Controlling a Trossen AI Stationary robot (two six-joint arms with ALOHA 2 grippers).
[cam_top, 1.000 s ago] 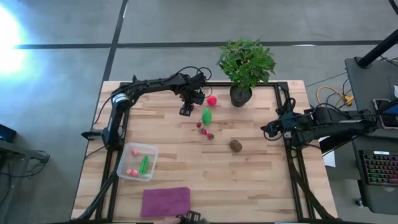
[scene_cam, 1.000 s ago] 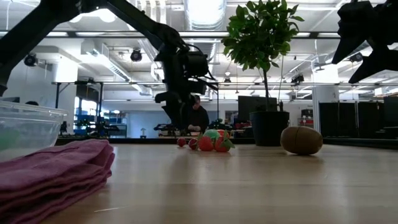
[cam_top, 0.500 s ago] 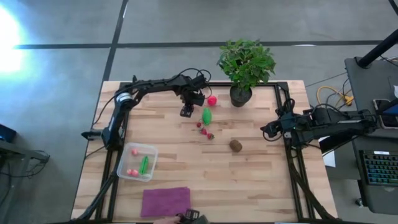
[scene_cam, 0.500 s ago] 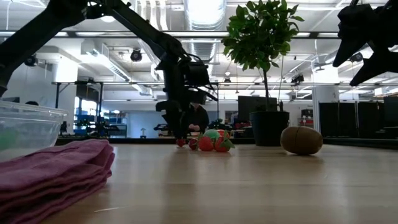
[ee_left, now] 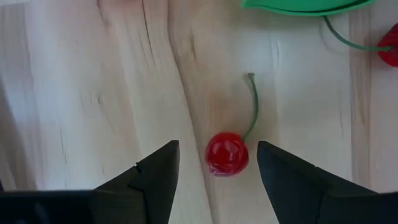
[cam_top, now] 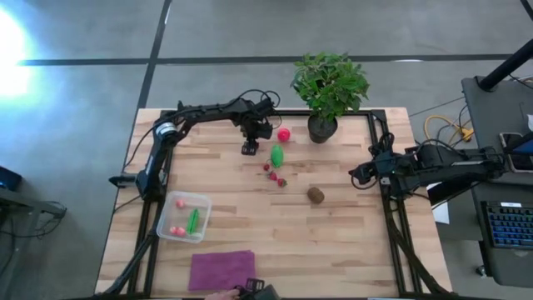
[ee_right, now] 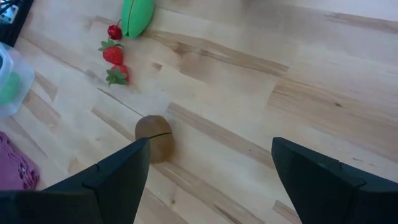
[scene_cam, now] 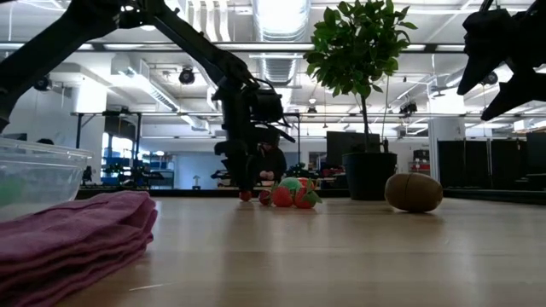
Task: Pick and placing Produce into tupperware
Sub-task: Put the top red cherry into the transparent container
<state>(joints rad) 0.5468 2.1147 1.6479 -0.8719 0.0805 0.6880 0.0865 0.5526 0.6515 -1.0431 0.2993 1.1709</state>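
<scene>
The left arm reaches from its base across the far side of the worktop, wrist bent down, so the left gripper (cam_top: 249,148) hangs low, fingers spread apart and pointing downward. The right arm lies stretched along the right edge, its right gripper (cam_top: 356,176) raised and apparently wide open, judging by its wrist view.

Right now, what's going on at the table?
The left gripper hangs open over a red cherry on the wood, fingers on either side, not yet closed. The tupperware already holds some produce. Strawberries and the kiwi lie loose. The right gripper waits open at the table's right edge.
</scene>
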